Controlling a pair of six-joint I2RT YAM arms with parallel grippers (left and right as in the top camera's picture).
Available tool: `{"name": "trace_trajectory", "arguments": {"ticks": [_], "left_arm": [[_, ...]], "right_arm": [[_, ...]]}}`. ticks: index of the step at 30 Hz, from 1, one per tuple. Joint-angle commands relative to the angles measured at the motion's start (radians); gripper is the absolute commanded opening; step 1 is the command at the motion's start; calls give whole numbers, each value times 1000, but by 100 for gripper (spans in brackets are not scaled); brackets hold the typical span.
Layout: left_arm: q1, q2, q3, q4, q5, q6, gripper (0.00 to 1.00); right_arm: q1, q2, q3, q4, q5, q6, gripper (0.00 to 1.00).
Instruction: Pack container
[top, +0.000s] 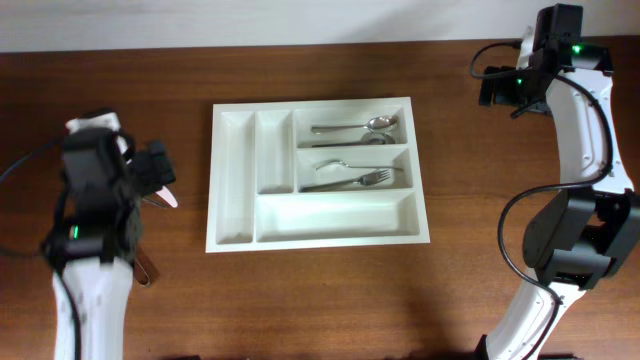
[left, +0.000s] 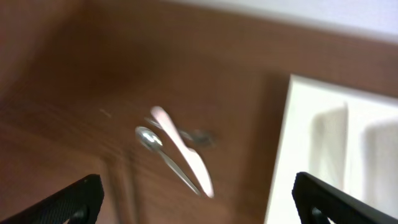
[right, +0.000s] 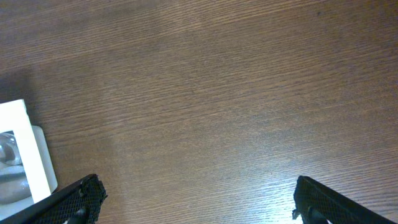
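The large white rectangular plastic container, a five-compartment cutlery tray, lies flat at the middle of the bench. Its top long compartment holds shiny metal spoons and the middle one shiny metal forks. The lowest long compartment and the two narrow upright ones are bare. Left of it, apart from its wall, a small metal spoon and a pale plastic knife lie touching or overlapping, blurred in the left wrist view. The left end effector hovers over that pair, its fingers spread wide with nothing between them. The right end effector is likewise wide open and empty, over bare wood beside the container's right-hand corner.

The step in hand looks like fetching a loose utensil. It would pay to take one piece only, closing across its handle clear of the overlap, since thin flat cutlery may slip or drag its neighbour. The bench is dark brown wood grain, level and smooth, and a pale wall runs behind it.
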Motion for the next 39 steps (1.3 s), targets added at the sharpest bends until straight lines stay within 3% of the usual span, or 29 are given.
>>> {"name": "trace_trajectory", "arguments": {"ticks": [1,9,14,18,21,24,29,32,39], "left_arm": [[2,120,11,-53,209,-6,99],[3,286,11,-55,378,-6,99],[3,295,11,-49,422,-6,99],[2,278,13,-53,538,-6,100],[2,251,13,-53,590,-6,91],[6,235,13,-55,448,-33,93],[97,234,13,-232,127,-385,99],[221,234,13,-385,86,-583,99],[391,236,10,-447,70,-609,99]], "right_arm": [[-2,-17,-3,0,1,8,99],[-2,-17,-3,0,1,8,99],[-2,-17,-3,0,1,8,99],[-2,-17,-3,0,1,8,99],[-2,-17,-3,0,1,9,99],[-2,-17,-2,0,1,8,99],[-2,-17,-3,0,1,8,99],[-2,-17,-2,0,1,8,99],[-2,-17,-3,0,1,8,99]]}}
